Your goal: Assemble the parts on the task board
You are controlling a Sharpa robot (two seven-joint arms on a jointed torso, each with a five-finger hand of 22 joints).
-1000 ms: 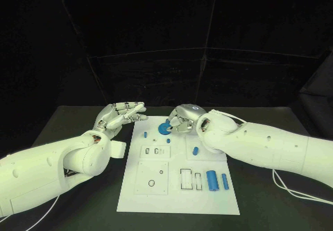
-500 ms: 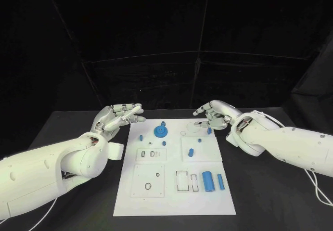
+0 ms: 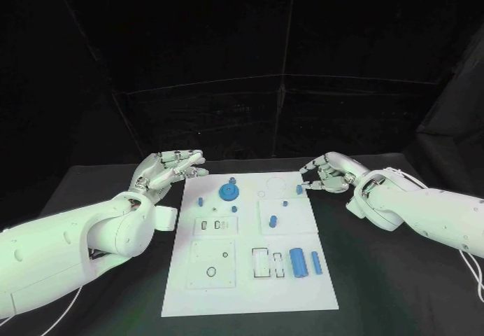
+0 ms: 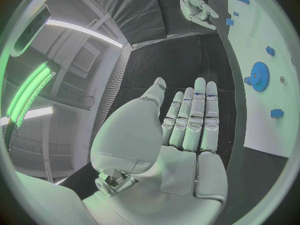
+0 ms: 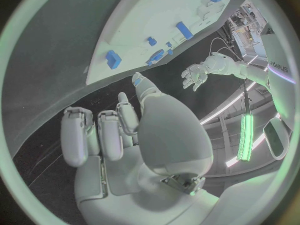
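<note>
The white task board (image 3: 247,280) lies in the middle of the black table. A blue gear (image 3: 229,190) sits on its far left part, with no hand on it. Small blue pieces (image 3: 272,222) are scattered over the far half, and a thick blue cylinder (image 3: 299,261) lies beside a slim one (image 3: 315,262) near the front right. My right hand (image 3: 331,171) hovers at the board's far right corner, fingers loosely bent and holding nothing, close to a small blue piece (image 3: 299,188). My left hand (image 3: 171,168) is raised off the board's far left corner, flat and empty. The left wrist view shows the gear (image 4: 259,76).
A white block (image 3: 168,218) on my left arm hangs by the board's left edge. Black table (image 3: 393,294) surrounds the board on all sides. Black curtains close off the back. Several empty slots (image 3: 267,262) mark the board's near half.
My right hand has moved away from the blue gear, which now rests on the board, and has drawn back to the right past the board's corner. The left hand has barely moved.
</note>
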